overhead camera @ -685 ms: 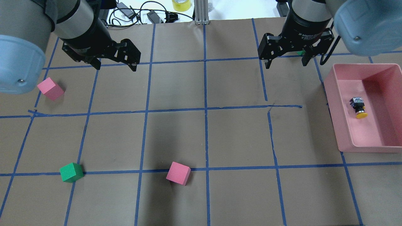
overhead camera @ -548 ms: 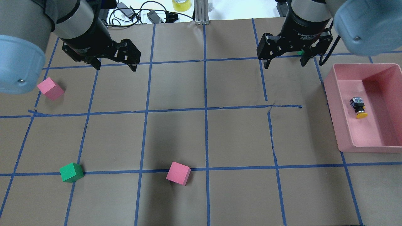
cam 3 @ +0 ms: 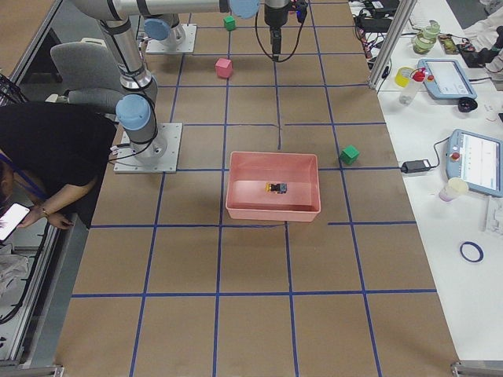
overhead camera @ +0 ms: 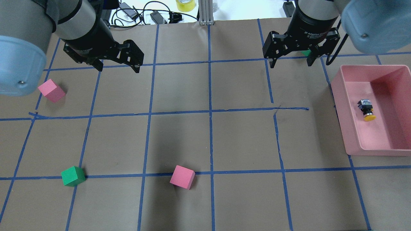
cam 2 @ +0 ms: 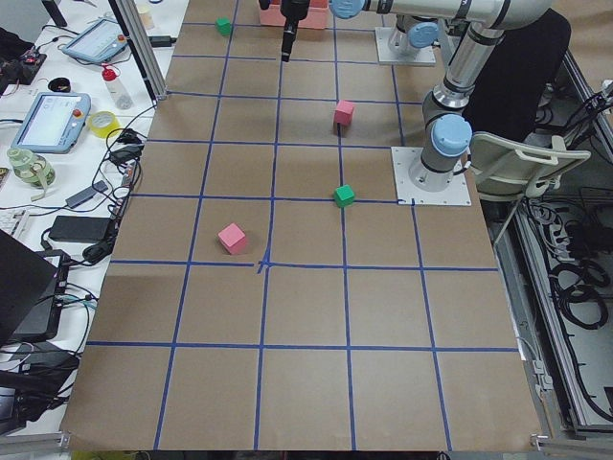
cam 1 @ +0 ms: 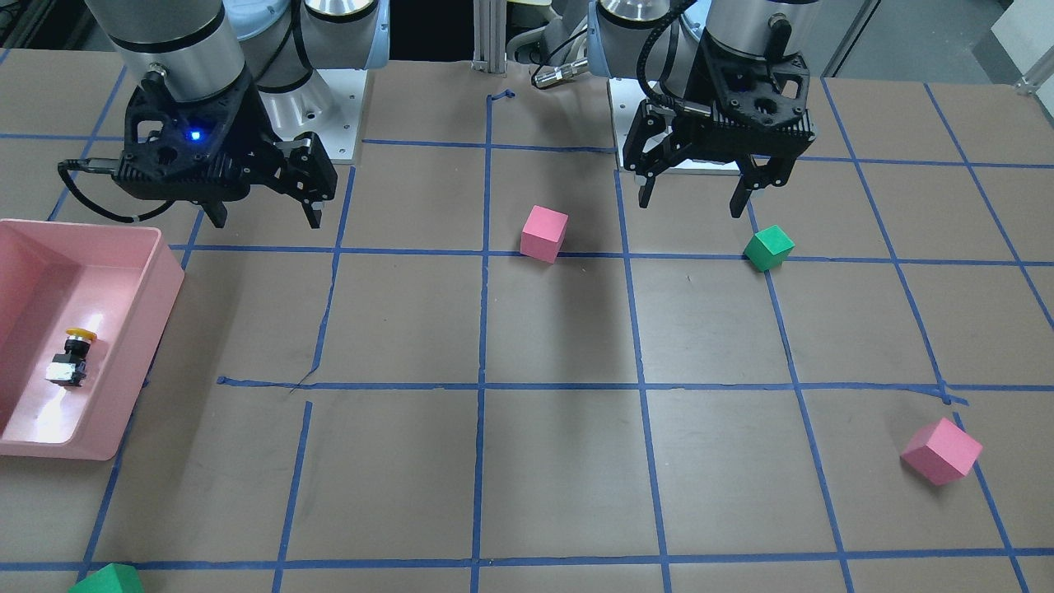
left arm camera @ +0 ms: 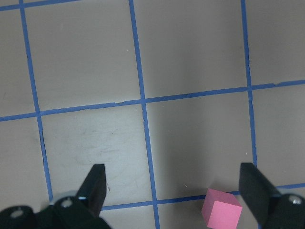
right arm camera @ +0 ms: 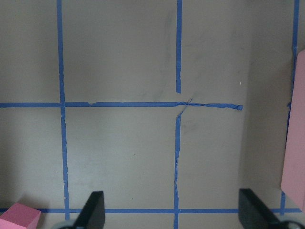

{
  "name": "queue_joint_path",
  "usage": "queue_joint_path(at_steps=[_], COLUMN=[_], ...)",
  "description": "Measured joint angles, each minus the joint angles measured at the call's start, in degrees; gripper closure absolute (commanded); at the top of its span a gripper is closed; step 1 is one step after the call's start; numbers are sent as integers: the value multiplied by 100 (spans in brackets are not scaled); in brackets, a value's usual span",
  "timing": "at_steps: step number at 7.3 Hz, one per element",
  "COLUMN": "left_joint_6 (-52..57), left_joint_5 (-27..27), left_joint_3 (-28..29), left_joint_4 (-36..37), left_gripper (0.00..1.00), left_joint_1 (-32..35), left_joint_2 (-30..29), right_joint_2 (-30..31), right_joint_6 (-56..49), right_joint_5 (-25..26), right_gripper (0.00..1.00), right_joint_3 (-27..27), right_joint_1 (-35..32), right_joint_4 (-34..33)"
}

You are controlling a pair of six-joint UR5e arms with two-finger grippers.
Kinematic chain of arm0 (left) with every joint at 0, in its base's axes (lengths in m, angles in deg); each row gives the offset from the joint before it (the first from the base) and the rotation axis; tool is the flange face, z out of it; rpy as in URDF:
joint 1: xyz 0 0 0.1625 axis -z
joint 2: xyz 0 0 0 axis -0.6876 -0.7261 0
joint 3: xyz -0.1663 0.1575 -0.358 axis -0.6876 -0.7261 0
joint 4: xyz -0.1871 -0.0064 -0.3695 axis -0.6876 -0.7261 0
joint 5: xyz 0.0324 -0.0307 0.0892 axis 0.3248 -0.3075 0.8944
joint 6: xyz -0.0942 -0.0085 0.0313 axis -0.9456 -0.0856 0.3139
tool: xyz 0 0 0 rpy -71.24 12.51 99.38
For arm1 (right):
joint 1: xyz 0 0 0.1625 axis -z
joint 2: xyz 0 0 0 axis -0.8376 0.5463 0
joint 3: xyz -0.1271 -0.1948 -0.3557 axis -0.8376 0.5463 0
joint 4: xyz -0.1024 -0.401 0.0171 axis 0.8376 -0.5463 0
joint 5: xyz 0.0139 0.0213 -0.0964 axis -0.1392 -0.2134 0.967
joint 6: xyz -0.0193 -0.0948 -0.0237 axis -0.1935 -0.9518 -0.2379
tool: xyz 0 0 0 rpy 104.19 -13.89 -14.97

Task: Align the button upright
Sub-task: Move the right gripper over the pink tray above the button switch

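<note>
Item: button [overhead camera: 366, 110], on its side in the pink bin [overhead camera: 340, 106], at 3 o'clock on the worktop [overhead camera: 179, 141] in your overhead view, yellow cap toward 6, unmoved. Right end effector [overhead camera: 291, 64], released and empty, has crept slightly toward 12; left end effector [overhead camera: 118, 69], released, unchanged. By this, no approach has begun and the righting is all ahead.

Your table holds two pink cubes: the far-left pink cube [overhead camera: 51, 90] and the near pink cube [overhead camera: 182, 177] at centre. You have two green cubes: the near-left green cube [overhead camera: 73, 176] and the far-right green cube [cam 1: 105, 581]. There is one pink bin [overhead camera: 340, 109], one button [overhead camera: 366, 110], and two grippers: left gripper [overhead camera: 118, 69], right gripper [overhead camera: 291, 64].
</note>
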Motion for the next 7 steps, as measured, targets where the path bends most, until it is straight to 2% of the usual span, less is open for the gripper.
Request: queue_joint_path(at_steps=[2,5,7], left_joint_6=[0,0,0], left_joint_5=[0,0,0], left_joint_3=[0,0,0], left_joint_4=[1,-1,-7], left_gripper=[0,0,0], left_joint_1=[0,0,0], left_joint_2=[0,0,0], right_joint_2=[-45,-309,-511], right_joint_6=[-125,-804,-1579], right_joint_5=[62,129,258], right_gripper=[0,0,1], right_joint_3=[-17,-110,-487], right_joint_1=[491,1755,2515], right_joint_4=[45,-59,-696])
